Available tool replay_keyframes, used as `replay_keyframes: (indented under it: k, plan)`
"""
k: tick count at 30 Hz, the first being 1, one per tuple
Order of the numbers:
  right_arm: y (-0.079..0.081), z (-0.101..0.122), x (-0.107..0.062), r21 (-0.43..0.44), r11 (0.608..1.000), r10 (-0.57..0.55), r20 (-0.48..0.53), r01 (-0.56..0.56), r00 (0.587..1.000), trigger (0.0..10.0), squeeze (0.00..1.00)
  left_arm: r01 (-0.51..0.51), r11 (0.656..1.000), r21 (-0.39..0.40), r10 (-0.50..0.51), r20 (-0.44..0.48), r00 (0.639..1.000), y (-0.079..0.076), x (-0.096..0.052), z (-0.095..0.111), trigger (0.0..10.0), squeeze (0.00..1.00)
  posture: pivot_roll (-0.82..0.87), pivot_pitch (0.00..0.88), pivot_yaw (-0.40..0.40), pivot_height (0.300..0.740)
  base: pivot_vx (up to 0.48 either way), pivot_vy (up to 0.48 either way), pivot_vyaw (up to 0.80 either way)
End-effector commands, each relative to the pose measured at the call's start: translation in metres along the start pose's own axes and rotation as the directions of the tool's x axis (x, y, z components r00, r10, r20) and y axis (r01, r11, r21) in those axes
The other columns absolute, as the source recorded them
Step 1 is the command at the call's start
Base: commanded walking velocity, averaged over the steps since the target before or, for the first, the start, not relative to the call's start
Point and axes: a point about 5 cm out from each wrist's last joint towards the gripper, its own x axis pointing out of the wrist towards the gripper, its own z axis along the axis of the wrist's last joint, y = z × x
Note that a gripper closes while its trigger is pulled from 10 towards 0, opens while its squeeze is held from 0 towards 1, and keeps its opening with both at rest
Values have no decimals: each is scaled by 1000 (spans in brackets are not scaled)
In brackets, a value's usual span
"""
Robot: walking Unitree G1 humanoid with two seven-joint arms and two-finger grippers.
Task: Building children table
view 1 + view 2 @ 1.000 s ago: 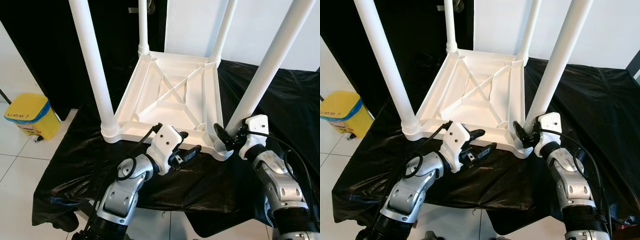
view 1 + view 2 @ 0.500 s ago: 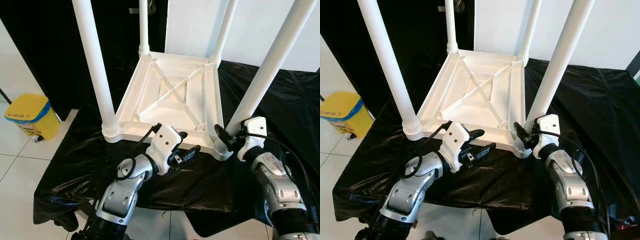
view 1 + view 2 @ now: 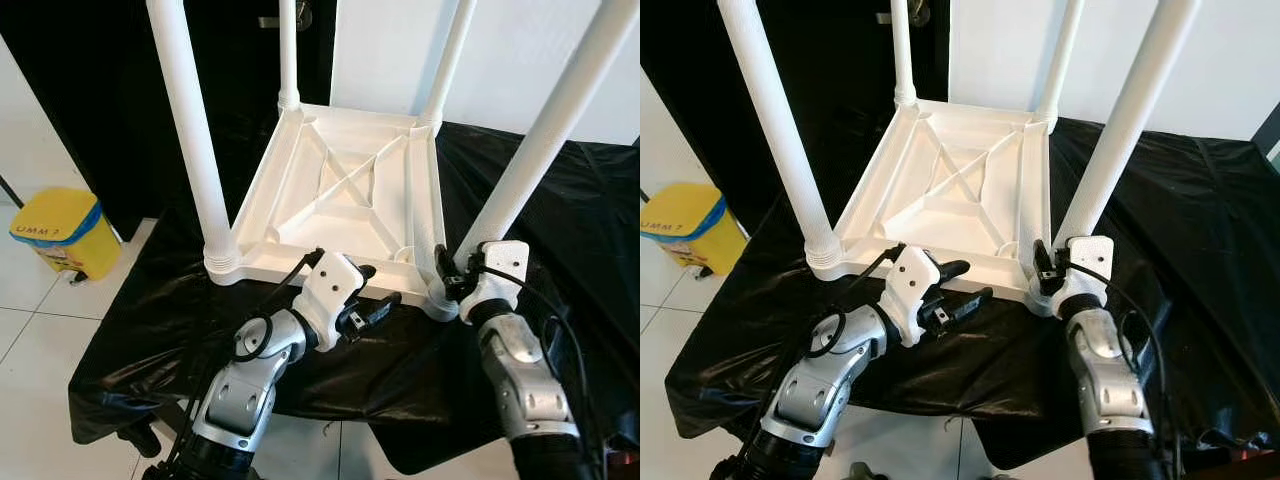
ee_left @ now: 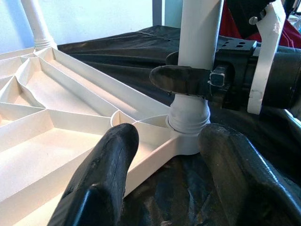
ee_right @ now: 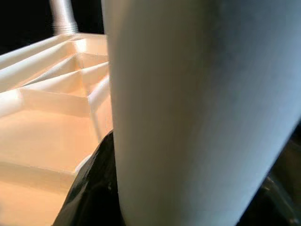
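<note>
The white children's table (image 3: 345,195) is lying upside down on a black cloth (image 3: 560,200), its ribbed underside facing up and four white legs standing at its corners; the near right leg (image 3: 545,150) is rising from the table's near right corner socket, and the near left leg (image 3: 190,130) is standing at the near left corner. The right gripper (image 3: 447,277) is clasping the near right leg just above its socket, its black fingers (image 4: 181,79) wrapping around the tube and touching it; the leg is filling the space between them. The left gripper (image 3: 372,303) is hovering just in front of the table's near edge, beside the same corner, with its fingers (image 4: 103,179) spread wide and gripping nothing. A yellow bin (image 3: 60,232) is standing on the tiled floor (image 3: 25,330), well to the left of the table.
</note>
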Motion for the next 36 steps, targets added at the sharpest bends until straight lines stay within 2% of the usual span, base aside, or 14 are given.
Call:
replay_keyframes:
  k: [1,9,17,18,21,22,28,30,31,32,33,36]
  plan:
    - [-5,-22,-9,-17,995,-95,-108,94,990,10000,0,-76,997,-5,76,-17,997,2,1,-3,10000,0,3,65,-66,740,0,0,0]
    - [2,-21,-13,-10,985,-170,-122,170,978,10000,0,-75,997,-6,75,-15,997,1,2,-3,10000,0,-1,57,-67,740,0,0,0]
    - [0,-18,-11,-24,984,-180,-106,178,978,10000,0,-66,998,-3,66,-11,998,1,4,-2,10000,0,-5,45,-67,740,0,0,0]
    - [0,-17,-10,-27,986,-167,-97,166,981,10000,894,-64,998,-3,64,-10,998,1,4,-2,10000,0,-6,41,-65,740,0,0,0]
    - [1,-16,-11,-27,986,-165,-94,163,982,10000,894,-64,998,-3,63,-10,998,0,4,-2,10000,0,-6,41,-65,740,0,0,0]
    - [0,-14,-10,-24,989,-148,-82,147,986,10000,1000,-61,998,-3,61,-10,998,0,4,-2,10000,0,-6,39,-65,740,0,0,0]
    - [-1,-9,-9,-18,995,-101,-51,100,994,10000,1000,-57,998,-3,57,-10,998,-1,4,-2,10000,0,-10,36,-63,740,0,0,0]
    - [-3,-7,-9,-16,997,-70,-39,70,997,10000,1000,-56,998,-2,56,-9,998,-1,5,-2,10000,0,-12,36,-62,740,0,0,0]
    - [-7,-5,-7,-16,1000,-18,-27,17,999,10000,1000,-54,999,-2,54,-9,998,-1,5,-2,10000,0,-14,36,-61,740,0,0,0]
    - [-11,-3,-5,-17,999,48,-23,-49,999,10000,0,-53,999,-2,53,-8,999,-1,5,-2,10000,0,-18,37,-59,740,0,0,0]
    - [-11,-3,-5,-17,999,48,-23,-49,999,10000,0,-53,999,-2,53,-8,999,-1,5,-2,10000,0,-18,37,-59,740,0,0,0]
    - [-20,1,0,-30,983,179,-17,-180,984,10000,0,-50,999,-4,50,-7,999,-1,6,-2,10000,0,-20,38,-58,740,0,0,0]
